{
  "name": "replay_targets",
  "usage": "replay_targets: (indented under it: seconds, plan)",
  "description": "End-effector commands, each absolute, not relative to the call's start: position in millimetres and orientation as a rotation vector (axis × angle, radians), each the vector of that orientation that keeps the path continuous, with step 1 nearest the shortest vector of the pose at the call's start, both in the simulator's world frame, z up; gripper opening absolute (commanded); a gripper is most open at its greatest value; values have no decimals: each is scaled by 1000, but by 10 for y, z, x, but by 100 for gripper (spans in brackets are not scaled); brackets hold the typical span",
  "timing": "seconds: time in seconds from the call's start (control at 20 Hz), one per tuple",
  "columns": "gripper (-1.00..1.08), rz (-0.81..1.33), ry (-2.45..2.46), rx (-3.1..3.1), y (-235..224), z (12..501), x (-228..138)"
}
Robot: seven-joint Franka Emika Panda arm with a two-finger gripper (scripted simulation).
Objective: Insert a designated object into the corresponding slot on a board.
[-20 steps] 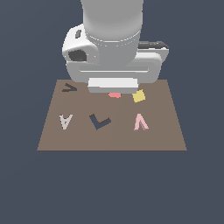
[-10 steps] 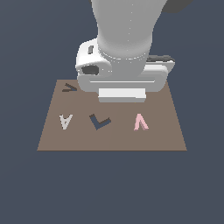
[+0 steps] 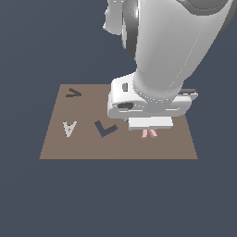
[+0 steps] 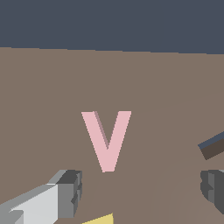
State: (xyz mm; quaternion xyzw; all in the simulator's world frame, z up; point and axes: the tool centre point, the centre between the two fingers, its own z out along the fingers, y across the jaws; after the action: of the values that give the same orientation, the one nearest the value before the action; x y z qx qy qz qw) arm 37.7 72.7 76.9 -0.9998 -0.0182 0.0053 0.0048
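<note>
board [image 3: 55, 148]: brown, flat
hand [image 3: 149, 124]: low over the board, toward the exterior view's right, hiding most of the pink V [image 3: 149, 134]
V slot [image 3: 73, 92]: far corner, exterior view's left
grey A [image 3: 69, 128]: beside the blue L cutout [image 3: 105, 129]

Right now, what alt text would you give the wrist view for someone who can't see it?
A pale-pink V piece lies flat on the brown board, left of centre ahead of the open pincer, whose two grey fingertips stand apart on either side, not touching it. A dark cutout edge shows at one border and a yellow corner at another.
</note>
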Motion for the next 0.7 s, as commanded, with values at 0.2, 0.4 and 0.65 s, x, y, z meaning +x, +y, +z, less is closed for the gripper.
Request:
replay_targets:
  seconds: [0.2,0.4,0.65]
  plan:
    - [100,3,-94,-3138,928,552,510]
    - [100,0,-103,-3140,974,503,544]
    - [100,2,-103,-3139,977,485,539]
